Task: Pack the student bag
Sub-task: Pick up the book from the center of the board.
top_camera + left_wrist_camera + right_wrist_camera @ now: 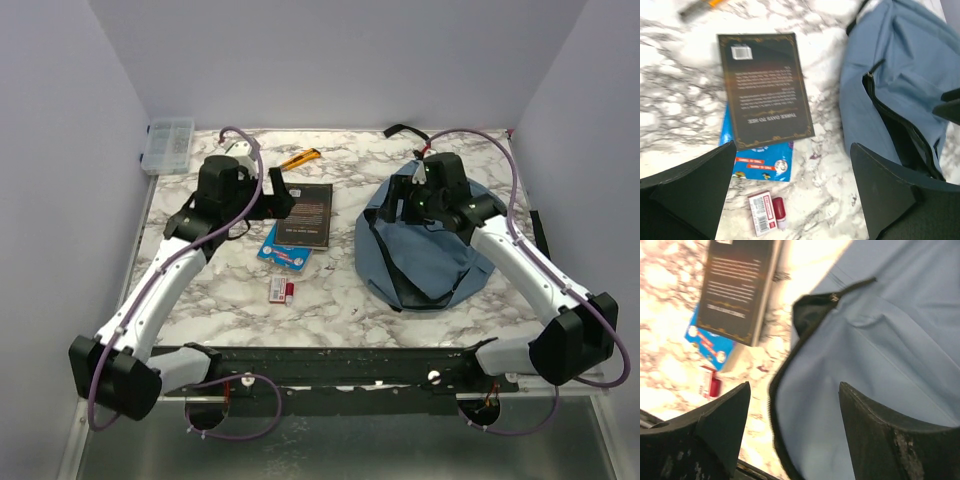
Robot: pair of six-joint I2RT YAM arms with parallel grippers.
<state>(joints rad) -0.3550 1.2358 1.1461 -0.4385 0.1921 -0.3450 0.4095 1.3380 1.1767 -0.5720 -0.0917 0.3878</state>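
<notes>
Overhead, both arms reach forward — left gripper (792, 147) spread above the book (765, 85), right gripper (794, 385) spread over the student bag (890, 340).

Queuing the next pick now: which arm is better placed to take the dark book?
Left. The left tool, open, hovers over the dark book, which lies on a blue packet beside the student bag. The right tool, also open, is over the bag's zipper opening, likely better used holding it apart.
</notes>
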